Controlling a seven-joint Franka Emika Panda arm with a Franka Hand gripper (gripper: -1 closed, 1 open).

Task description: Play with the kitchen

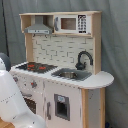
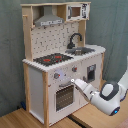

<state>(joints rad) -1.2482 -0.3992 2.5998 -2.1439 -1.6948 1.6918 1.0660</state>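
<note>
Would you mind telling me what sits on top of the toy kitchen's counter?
On the kitchen counter: a black hob with red rings, a sink and a black faucet. The sink's inside is visible in both exterior views.

kitchen [image 2: 55, 75] looks like pale matt wood with smooth white panels, glossy black faucet [image 1: 84, 59], metal-looking sink [image 1: 71, 75].
</note>
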